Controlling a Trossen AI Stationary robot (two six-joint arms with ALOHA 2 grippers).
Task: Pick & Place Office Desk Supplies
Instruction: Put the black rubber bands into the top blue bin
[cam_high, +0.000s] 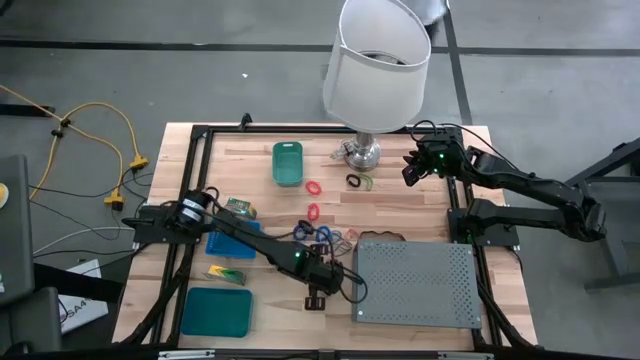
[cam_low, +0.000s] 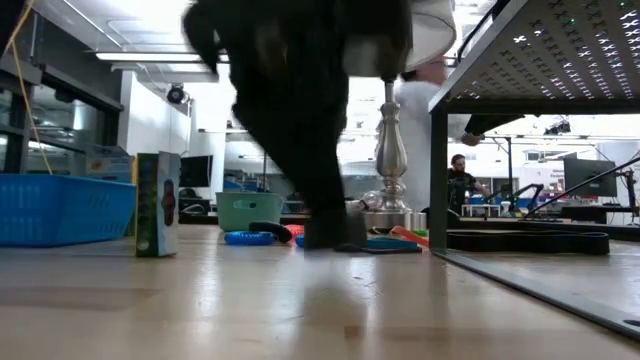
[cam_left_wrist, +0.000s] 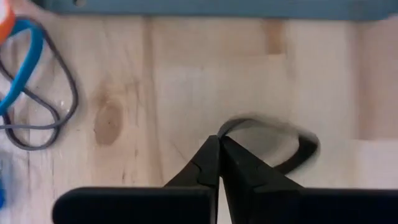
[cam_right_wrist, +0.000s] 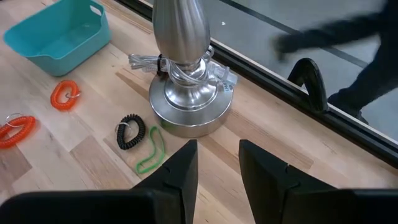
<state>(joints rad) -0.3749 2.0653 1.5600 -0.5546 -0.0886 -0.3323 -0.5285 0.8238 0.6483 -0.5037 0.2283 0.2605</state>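
1. Near the front of the table, just left of the grey perforated box (cam_high: 417, 284), the left gripper (cam_high: 316, 299) is low over the wood with its fingers (cam_left_wrist: 214, 163) pinched together on a thin black loop (cam_left_wrist: 283, 144); the loop curves out from the fingertips and hangs just above the bare wood.
2. At the far right corner, the right gripper (cam_right_wrist: 217, 163) hangs above the table beside the lamp base (cam_right_wrist: 189, 107), its fingers spread apart and holding nothing.
3. Just in front of the lamp base, a black coil ring (cam_right_wrist: 130, 131) and a green band (cam_right_wrist: 151, 151) lie close together, with two orange coil rings (cam_right_wrist: 64, 94) farther left.
4. Around the table's middle, just behind the left arm, a cluster of blue, red and dark loops (cam_high: 320, 234) sits on the wood.
5. On the left side lie a blue tray (cam_high: 232, 244), a teal lid (cam_high: 216, 311) and small yellow-and-green blocks (cam_high: 228, 274).
6. Over the far edge stands the white lampshade (cam_high: 377, 62).
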